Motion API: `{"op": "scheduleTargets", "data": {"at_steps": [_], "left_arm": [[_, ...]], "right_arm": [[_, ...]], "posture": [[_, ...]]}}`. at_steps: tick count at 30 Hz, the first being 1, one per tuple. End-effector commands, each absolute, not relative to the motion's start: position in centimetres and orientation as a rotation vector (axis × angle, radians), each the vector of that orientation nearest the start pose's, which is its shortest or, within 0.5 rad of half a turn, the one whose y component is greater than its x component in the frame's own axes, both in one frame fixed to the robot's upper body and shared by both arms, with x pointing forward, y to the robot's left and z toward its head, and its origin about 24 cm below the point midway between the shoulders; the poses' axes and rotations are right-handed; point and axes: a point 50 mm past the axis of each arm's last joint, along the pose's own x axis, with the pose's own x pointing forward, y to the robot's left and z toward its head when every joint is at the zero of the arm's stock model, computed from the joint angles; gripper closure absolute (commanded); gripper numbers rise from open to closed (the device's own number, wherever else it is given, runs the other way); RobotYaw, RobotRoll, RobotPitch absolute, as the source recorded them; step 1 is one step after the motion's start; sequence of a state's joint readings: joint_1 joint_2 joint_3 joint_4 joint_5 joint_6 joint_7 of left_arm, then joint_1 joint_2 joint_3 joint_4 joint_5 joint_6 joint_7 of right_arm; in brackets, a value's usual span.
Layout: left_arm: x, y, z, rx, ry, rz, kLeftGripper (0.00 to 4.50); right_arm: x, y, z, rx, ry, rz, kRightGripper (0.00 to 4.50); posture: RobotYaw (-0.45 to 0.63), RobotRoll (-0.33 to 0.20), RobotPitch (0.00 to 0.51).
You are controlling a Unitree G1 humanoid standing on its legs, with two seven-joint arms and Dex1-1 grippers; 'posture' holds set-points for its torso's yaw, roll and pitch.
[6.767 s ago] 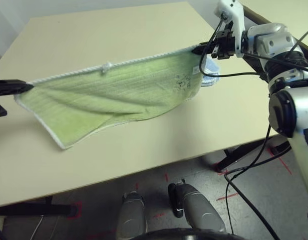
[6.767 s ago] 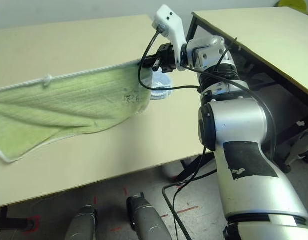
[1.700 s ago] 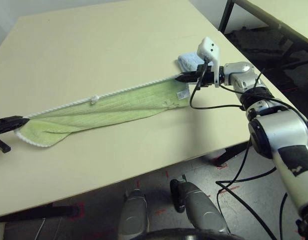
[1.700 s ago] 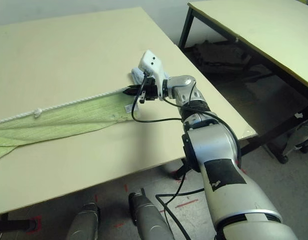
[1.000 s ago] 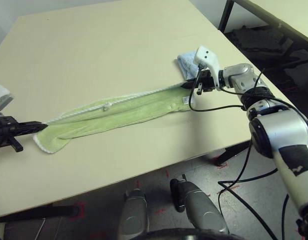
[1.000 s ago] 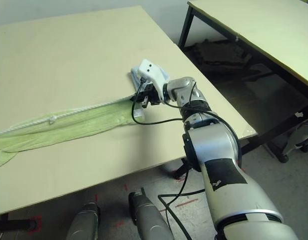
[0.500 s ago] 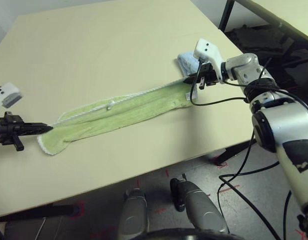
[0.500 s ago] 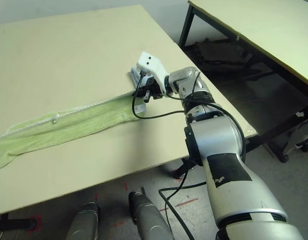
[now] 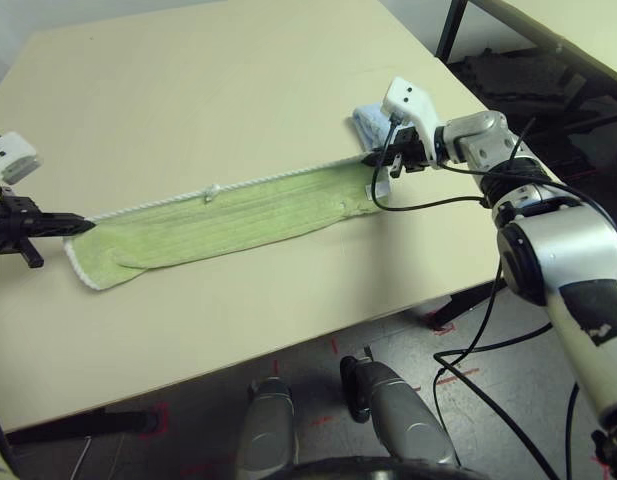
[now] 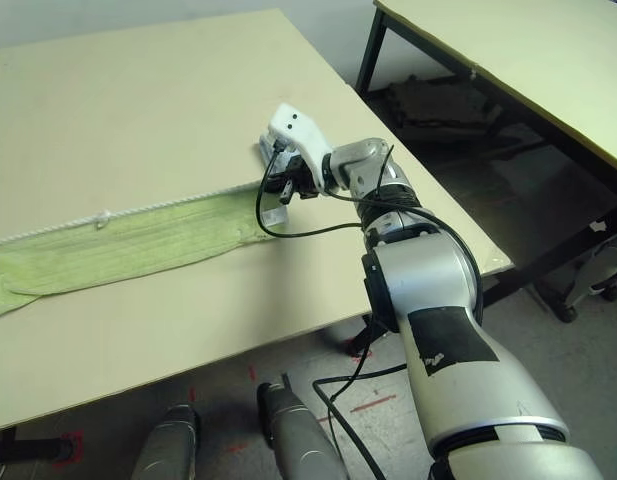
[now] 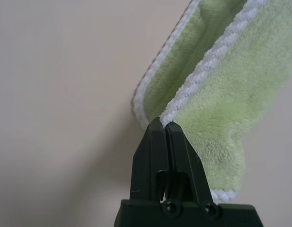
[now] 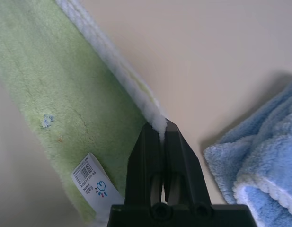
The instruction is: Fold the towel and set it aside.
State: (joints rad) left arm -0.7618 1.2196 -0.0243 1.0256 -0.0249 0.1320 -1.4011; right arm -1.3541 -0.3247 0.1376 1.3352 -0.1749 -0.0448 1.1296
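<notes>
Beige desk (image 9: 238, 90): green towel (image 9: 228, 218) lies on it in a long folded strip, left to right. Blue cloth (image 9: 368, 120) sits just beyond the towel's right end.

There is one green towel (image 9: 228, 215). There is one small blue cloth (image 9: 368, 122). There are two grippers, the left gripper (image 9: 80, 225) and the right gripper (image 9: 370, 159). There are two tables, the near table (image 9: 188, 90) and the far table (image 10: 508, 50).

A pale beige table (image 9: 238, 80) fills the scene. Right of it stands a second table (image 10: 528, 60) on black legs; grey floor (image 9: 468, 400) with red marks below.
</notes>
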Motion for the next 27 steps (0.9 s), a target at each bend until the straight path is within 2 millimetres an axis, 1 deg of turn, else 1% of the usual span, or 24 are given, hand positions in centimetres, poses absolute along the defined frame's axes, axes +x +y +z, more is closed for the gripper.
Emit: {"op": "scheduleTargets", "data": {"at_steps": [1,7,10,14,19,20,21,22,23,24,27], "left_arm": [[25.2,42.6,19.6,0.436,0.771,-0.474,4.48],[25.2,42.7,19.1,0.442,0.788,-0.473,4.48],[25.2,42.8,19.1,0.451,0.784,-0.457,3.80],[25.2,43.2,19.4,0.468,0.768,-0.418,2.58],[25.1,43.4,19.7,0.476,0.756,-0.396,0.86],[25.1,43.5,19.8,0.476,0.752,-0.391,0.59],[25.0,43.5,19.9,0.475,0.749,-0.389,0.19],[25.0,43.6,20.0,0.474,0.748,-0.387,0.00],[25.0,43.6,20.0,0.474,0.746,-0.384,0.00],[24.9,43.6,20.0,0.472,0.743,-0.381,0.00],[24.7,43.8,20.2,0.464,0.727,-0.374,0.00]], "right_arm": [[40.8,-12.7,19.6,-0.578,0.298,1.052,4.50],[40.8,-12.5,19.0,-0.596,0.320,1.042,4.50],[40.8,-12.5,18.9,-0.609,0.328,1.034,4.50],[40.9,-12.3,19.2,-0.602,0.310,1.020,3.47],[41.0,-12.1,19.7,-0.592,0.284,1.019,1.64],[41.0,-12.0,19.9,-0.584,0.276,1.024,1.34],[41.0,-11.8,20.0,-0.576,0.268,1.030,0.93],[40.9,-11.7,20.1,-0.571,0.262,1.037,0.57],[40.9,-11.5,20.1,-0.568,0.256,1.044,0.18],[40.9,-11.4,20.2,-0.564,0.249,1.050,0.04],[40.9,-11.2,20.3,-0.548,0.239,1.059,0.04]], "posture": [[-0.05,0.000,0.201],[-0.05,0.000,0.205],[-0.05,0.000,0.205],[-0.05,0.000,0.206],[-0.05,0.000,0.204],[-0.05,0.000,0.204],[-0.05,0.000,0.204],[-0.05,0.000,0.204],[-0.05,0.000,0.204],[-0.05,0.000,0.204],[-0.04,0.000,0.201]]}}
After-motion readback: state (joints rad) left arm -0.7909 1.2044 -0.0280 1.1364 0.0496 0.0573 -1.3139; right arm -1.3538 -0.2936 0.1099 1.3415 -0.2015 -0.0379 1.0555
